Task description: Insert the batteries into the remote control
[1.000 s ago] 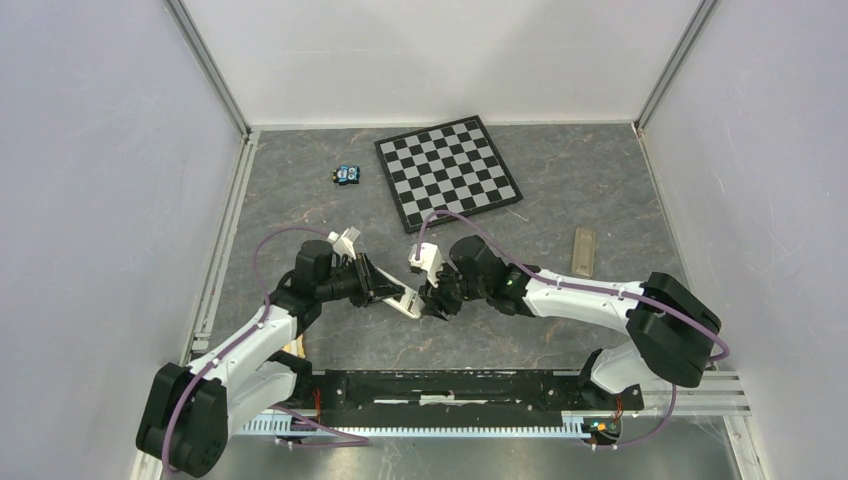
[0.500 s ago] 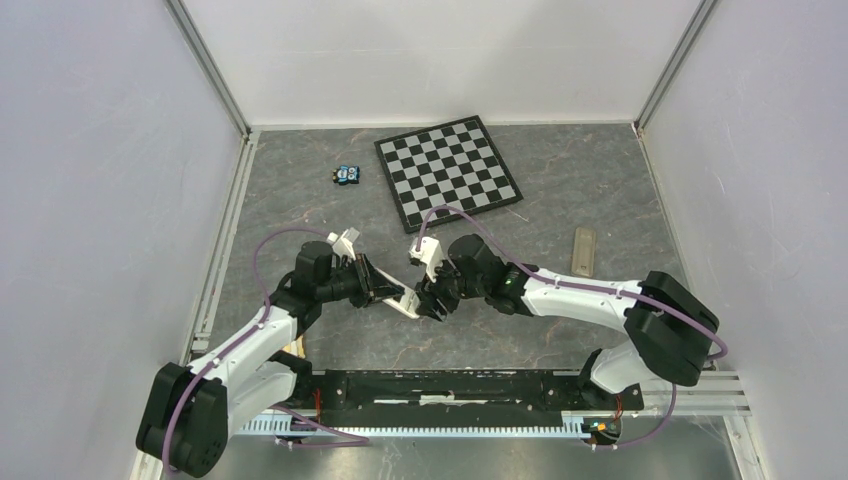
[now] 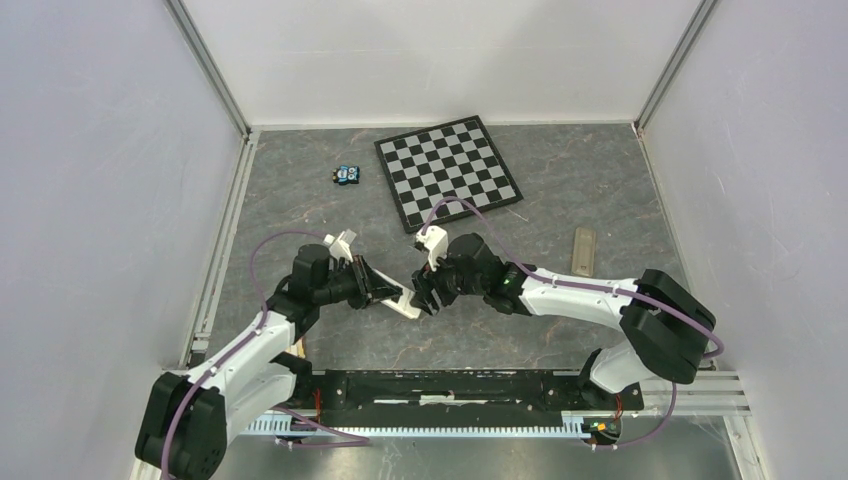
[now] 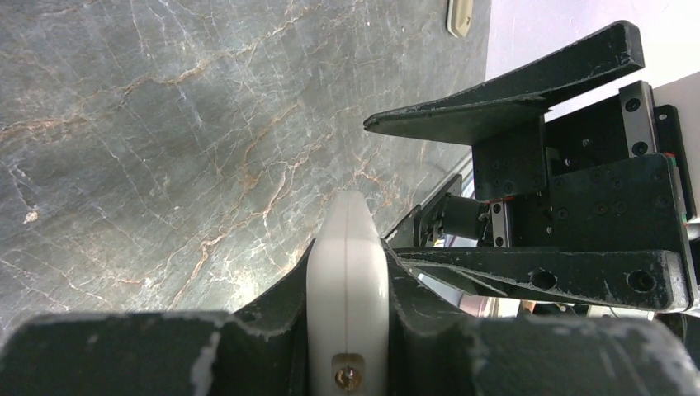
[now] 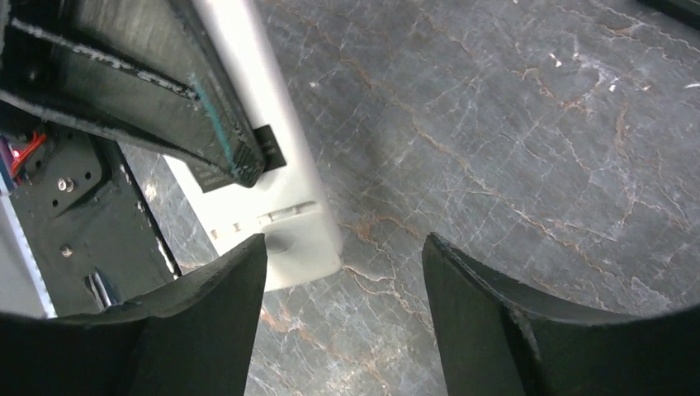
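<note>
No writing can be read anywhere. The white slab (image 5: 297, 223) in the left gripper (image 3: 388, 293), centre frame, looks blank; the small blue object (image 3: 347, 174), upper left, is too small.

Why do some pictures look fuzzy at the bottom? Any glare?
Top external view: even, soft light, faint shadows, all sharp. Left wrist view: the left end effector close to the lens looks slightly soft; the white rectangular plastic slab it grips is bright. Right wrist view: grey marbled tabletop crisp, right end effector dark and soft-edged.

Grey veined stone-look tabletop (image 3: 600, 180); plain white walls (image 3: 440, 50); aluminium corner rails (image 3: 210, 65).
</note>
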### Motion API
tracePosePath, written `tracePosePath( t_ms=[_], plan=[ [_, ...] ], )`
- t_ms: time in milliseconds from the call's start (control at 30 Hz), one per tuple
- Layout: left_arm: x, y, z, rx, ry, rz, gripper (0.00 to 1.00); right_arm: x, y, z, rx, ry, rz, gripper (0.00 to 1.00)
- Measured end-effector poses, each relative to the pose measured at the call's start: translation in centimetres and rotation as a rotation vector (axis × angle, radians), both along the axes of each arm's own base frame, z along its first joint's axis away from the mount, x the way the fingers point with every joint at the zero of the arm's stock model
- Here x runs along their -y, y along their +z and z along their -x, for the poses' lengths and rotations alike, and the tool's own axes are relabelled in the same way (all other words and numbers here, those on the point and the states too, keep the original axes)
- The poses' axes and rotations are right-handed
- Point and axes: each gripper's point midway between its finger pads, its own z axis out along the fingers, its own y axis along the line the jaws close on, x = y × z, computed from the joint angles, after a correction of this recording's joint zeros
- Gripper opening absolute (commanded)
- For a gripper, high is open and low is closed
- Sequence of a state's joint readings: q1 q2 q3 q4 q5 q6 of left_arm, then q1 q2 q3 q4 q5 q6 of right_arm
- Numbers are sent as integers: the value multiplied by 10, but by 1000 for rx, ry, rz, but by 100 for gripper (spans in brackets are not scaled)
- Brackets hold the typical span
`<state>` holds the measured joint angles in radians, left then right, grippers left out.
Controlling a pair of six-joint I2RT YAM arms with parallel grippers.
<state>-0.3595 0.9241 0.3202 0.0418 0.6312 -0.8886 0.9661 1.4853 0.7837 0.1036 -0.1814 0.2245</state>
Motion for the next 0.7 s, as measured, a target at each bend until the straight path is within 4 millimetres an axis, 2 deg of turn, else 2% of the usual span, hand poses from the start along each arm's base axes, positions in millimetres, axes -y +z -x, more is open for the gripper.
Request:
tracePosePath(
  t_ms=[233, 433, 700],
  plan=[
    [-1, 7, -1, 6, 24, 18, 2, -1, 6, -6, -59, -109, -56, 78],
    [-3, 14, 0, 4, 67, 54, 2, 1, 9, -3, -124, -187, -134, 76],
    [0, 35, -4, 5, 114, 146, 2, 5, 31, -5, -140, -269, -264, 76]
  ],
)
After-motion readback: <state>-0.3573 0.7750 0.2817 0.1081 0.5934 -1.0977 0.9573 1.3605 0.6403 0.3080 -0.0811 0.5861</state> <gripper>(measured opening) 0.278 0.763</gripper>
